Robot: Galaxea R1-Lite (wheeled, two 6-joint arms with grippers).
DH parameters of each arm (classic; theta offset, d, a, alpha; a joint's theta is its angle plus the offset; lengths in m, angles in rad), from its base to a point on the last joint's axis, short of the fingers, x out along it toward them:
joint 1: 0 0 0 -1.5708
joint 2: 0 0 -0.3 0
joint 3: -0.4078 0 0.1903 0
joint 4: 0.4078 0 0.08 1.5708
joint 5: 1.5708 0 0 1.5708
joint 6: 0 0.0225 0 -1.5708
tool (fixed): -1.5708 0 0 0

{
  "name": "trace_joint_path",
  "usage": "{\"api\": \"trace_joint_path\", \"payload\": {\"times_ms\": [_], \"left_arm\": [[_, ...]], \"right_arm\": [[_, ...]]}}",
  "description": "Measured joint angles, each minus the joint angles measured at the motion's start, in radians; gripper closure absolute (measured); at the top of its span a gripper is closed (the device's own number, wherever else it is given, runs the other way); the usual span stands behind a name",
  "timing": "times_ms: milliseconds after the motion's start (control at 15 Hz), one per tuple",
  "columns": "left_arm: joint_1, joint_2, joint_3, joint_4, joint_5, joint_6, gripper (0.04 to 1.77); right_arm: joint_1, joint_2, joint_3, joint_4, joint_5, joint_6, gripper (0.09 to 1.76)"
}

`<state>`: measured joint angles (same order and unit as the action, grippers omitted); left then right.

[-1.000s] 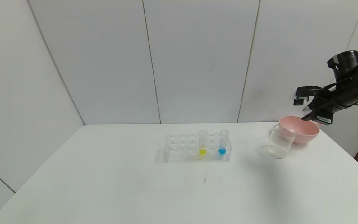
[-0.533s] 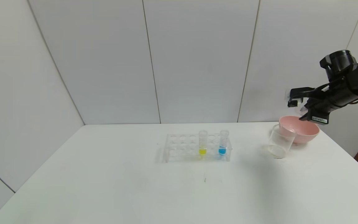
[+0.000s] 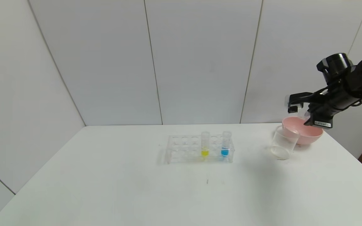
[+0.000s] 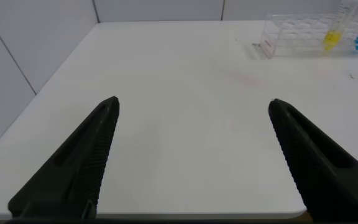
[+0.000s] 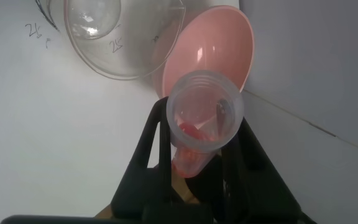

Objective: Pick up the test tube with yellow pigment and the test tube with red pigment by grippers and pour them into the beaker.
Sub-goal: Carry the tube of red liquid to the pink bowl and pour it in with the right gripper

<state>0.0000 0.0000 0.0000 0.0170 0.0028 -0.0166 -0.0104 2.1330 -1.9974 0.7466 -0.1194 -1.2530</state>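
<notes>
My right gripper [image 3: 298,108] hangs over the far right of the table, above the pink bowl, shut on the test tube with red pigment [image 5: 204,121]. In the right wrist view the tube's open mouth faces the camera and red liquid lies inside it, between the gripper [image 5: 201,134] fingers. The beaker [image 3: 283,142] stands on the table just left of the bowl, below and left of the gripper; its rim [image 5: 120,37] also shows in the wrist view. The test tube with yellow pigment [image 3: 205,144] stands upright in the rack. My left gripper [image 4: 193,106] is open over the table's near left.
A clear rack [image 3: 184,147] sits mid-table with a blue-liquid tube [image 3: 225,143] to the right of the yellow one. The pink bowl [image 3: 306,131] touches or nearly touches the beaker. The table's right edge runs close to the right of the bowl.
My right gripper, still holding the red tube, has drifted left and slightly down over the pink bowl, nearer the beaker. Nothing else has moved.
</notes>
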Motion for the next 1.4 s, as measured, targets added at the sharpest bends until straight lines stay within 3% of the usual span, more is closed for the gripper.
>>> {"api": "trace_joint_path", "payload": {"times_ms": [733, 1400], "left_arm": [[0.0, 0.0, 0.0, 0.0, 0.0, 0.0, 0.09], [0.0, 0.0, 0.0, 0.0, 0.0, 0.0, 0.09]], "right_arm": [[0.014, -0.002, 0.0, 0.029, -0.069, 0.005, 1.33], [0.049, 0.004, 0.0, 0.025, -0.243, 0.003, 1.33]]}}
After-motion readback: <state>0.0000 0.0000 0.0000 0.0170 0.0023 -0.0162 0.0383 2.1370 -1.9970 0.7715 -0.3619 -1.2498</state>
